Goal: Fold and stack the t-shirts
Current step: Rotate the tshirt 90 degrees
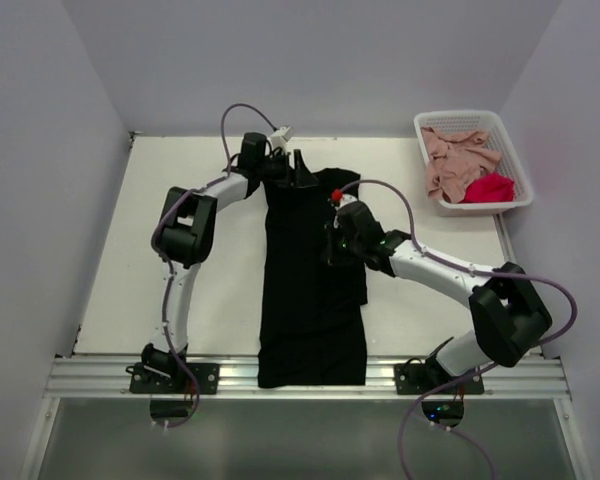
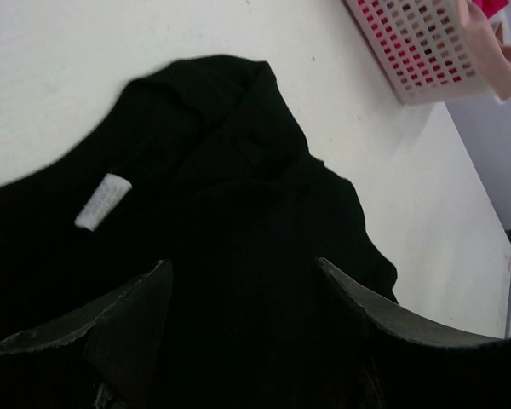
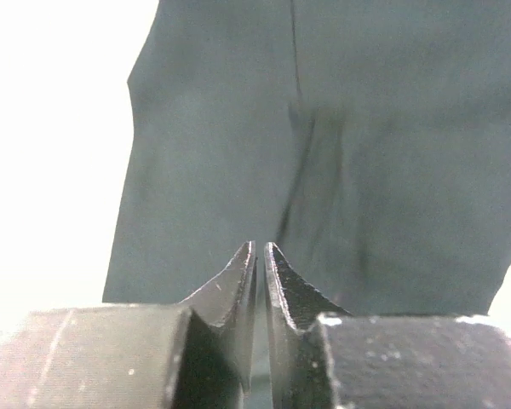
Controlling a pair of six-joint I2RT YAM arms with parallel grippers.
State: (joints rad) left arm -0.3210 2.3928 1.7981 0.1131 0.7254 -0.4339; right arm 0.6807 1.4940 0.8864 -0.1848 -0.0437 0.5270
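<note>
Black t-shirt (image 1: pixel 310 290): lies in a long narrow strip down the middle of the table (image 1: pixel 110 280). Collar end is far, hem end near, reaching the metal rail at the near edge.
Collar area: bunched and rumpled in the left wrist view, with a small white label (image 2: pixel 103 201) showing on the cloth.
Left gripper (image 1: pixel 292 168): at the far end of the strip, over the collar. Pincer is wide, with both fingers spread apart and black cloth under the gap.
Right gripper (image 3: pixel 259 245): over the middle of the strip's width, about midway along it. Pincer is narrow, the fingertips almost meeting with only a sliver between. Cannot tell whether cloth is caught.
Basket (image 1: pixel 458 116): white lattice, at the far right corner, well apart from the black shirt.
Pink t-shirt (image 1: pixel 455 160): crumpled in the basket.
Red t-shirt (image 1: pixel 490 187): crumpled in the basket, on the near right side of the pink one.
</note>
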